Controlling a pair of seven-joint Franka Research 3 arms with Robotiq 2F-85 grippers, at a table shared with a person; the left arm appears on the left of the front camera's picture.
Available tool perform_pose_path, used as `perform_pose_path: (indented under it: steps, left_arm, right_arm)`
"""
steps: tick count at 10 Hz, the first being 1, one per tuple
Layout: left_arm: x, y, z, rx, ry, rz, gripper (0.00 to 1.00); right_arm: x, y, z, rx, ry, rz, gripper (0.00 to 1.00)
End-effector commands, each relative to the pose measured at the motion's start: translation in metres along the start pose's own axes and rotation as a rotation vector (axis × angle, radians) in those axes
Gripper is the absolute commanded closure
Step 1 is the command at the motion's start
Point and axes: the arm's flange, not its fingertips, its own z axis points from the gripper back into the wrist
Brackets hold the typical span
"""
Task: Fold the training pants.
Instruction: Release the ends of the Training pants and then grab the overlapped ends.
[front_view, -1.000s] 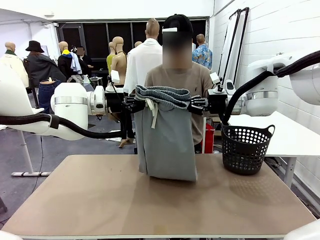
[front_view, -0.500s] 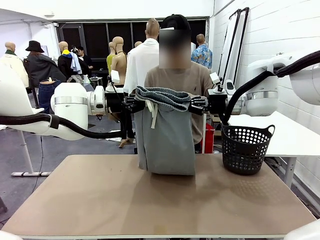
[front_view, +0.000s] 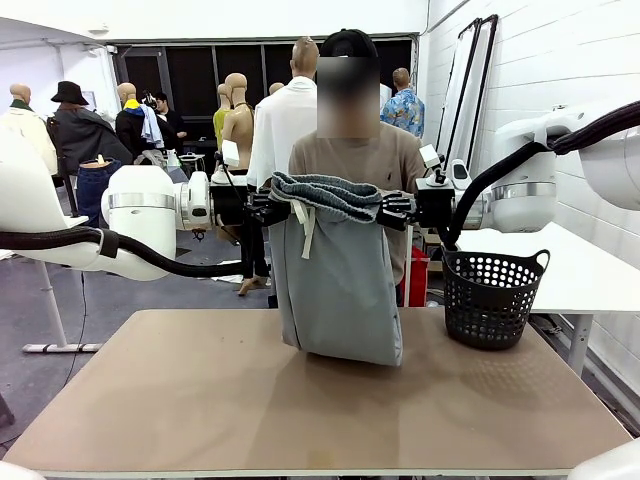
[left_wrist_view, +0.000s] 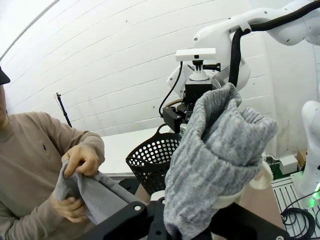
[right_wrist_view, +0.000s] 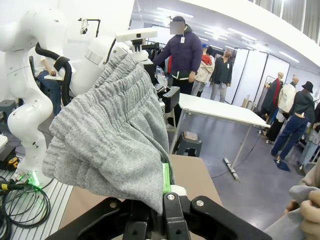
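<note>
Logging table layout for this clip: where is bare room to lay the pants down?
The table is bare across its near half, in front of the hanging pants, and at far left. Crowded at far right, by the basket.

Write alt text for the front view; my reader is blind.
The left end effector and right end effector hold the training pants up by the waistband over the table. A person stands behind; a black basket sits at right.

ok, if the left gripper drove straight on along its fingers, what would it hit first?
The left gripper grips the training pants; past that waistband, probably the right gripper, facing it head-on. Depth is hard to judge.
</note>
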Motion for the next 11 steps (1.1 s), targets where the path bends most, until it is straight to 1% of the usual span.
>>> perform_pose_path:
  steps: [1, 11]
  left_arm:
    - [0.0036, -0.002, 0.0002, 0.0, -0.003, -0.009, 1.0]
    - [0.0036, -0.002, 0.0002, 0.0, -0.003, -0.009, 1.0]
  right_arm:
    - [0.0004, 0.0006, -0.0009, 0.002, -0.004, -0.001, 1.0]
    - [0.0004, 0.0006, -0.0009, 0.002, -0.004, -0.001, 1.0]
